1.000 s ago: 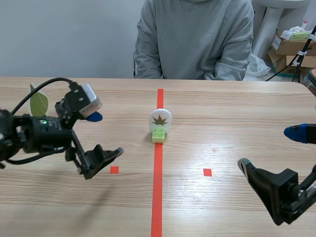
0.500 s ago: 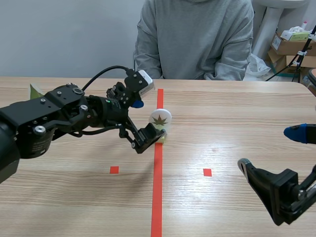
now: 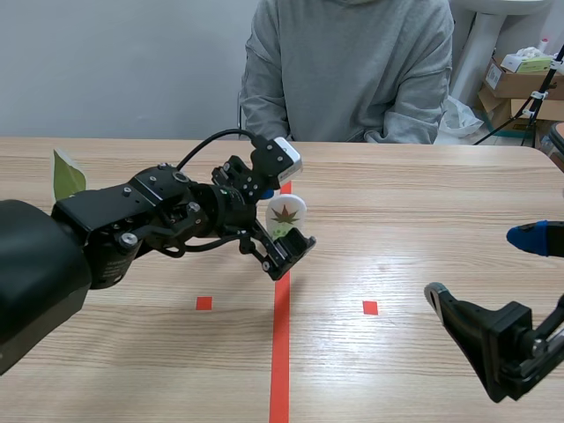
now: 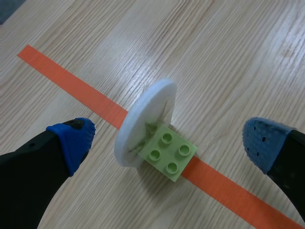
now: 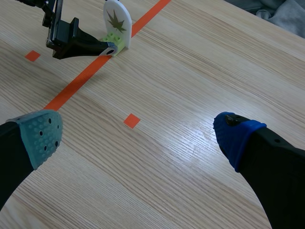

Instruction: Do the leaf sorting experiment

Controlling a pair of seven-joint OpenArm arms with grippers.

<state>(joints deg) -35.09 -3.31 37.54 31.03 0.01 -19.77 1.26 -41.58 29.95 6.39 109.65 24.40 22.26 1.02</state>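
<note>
The left claw (image 4: 169,143) stands wide, one blue pad (image 4: 76,138) on each side of the disc (image 4: 145,121), and neither pad touches it. The white disc stands upright on a green brick (image 4: 169,152), and the brick sits on the orange tape line (image 3: 280,352) that runs down the middle of the bench (image 3: 423,211). The disc bears a brown leaf picture on the face turned toward the robot. In the scene view the left arm comes in low from its side and reaches to the middle line, with one finger above the disc and the other below and in front of the brick.

The right claw (image 5: 143,133) is also wide, holding nothing, high over the near right part of the bench and well apart from the disc. One of its pads is grey-green, the other blue, and a small orange square mark (image 5: 132,120) lies on the wood ahead of it, between the fingers.

A green leaf (image 3: 67,176) stands at the far left of the bench, behind the left arm. A person (image 3: 352,70) in a grey top sits across the bench
</note>
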